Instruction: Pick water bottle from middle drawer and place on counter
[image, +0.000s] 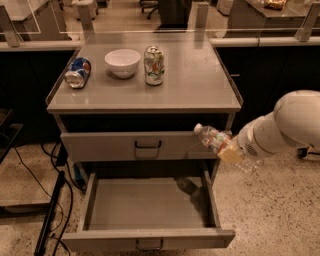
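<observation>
The water bottle (212, 138), clear with a white cap and a red and green label, hangs tilted in the air with its cap up and to the left. It is in front of the cabinet's right edge, above the right side of the open middle drawer (145, 204), whose grey floor is bare. My gripper (231, 151) is shut on the bottle's lower end and comes in from the right on a white arm. The grey counter (195, 80) lies above and to the left of the bottle.
On the counter stand a white bowl (122, 62) and an upright green-and-white soda can (154, 65), with a crushed blue can (78, 72) at the left. A closed drawer front with a black handle (147, 145) sits above the open drawer. Black cables (55, 200) run down the cabinet's left side.
</observation>
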